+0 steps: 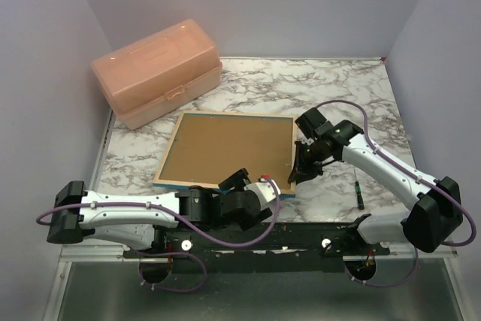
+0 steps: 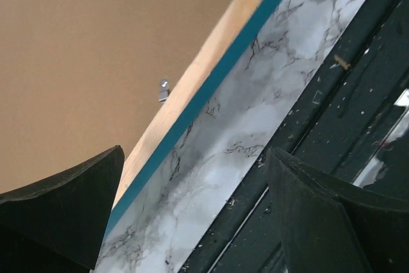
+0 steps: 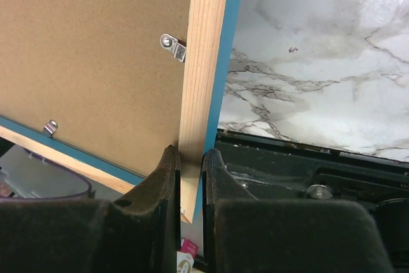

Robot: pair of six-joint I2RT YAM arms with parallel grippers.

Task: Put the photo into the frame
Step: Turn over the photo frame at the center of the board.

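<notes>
Although the frame (image 3: 204, 43) is laid wood-side up at the middle of the overhead view, with the brown backing board (image 1: 225, 148) seated inside its rails, the photo is not seen in any view, so it cannot be told whether it lies beneath the board or elsewhere. Progress is therefore judged uncertain: if the print is under the board, only the fastening of the small metal clips (image 3: 174, 46) would be left; if not, the board must be lifted out, the print laid in and the board put back. Whether the clips are latched cannot be made out. The frame's right rail, near its lower right corner, is pinched by the right claw (image 3: 190, 158), one finger on each side of the wood. The left claw (image 2: 195, 158) is spread wide and held empty over the lower edge of the frame, touching nothing. On the marble tabletop (image 1: 338, 95) an orange plastic box (image 1: 154, 73) is set at the upper left, just beside the frame's corner, and a small screwdriver (image 1: 359, 195) is left at the lower right, near the right arm; neither is judged to be blocking the work.
</notes>
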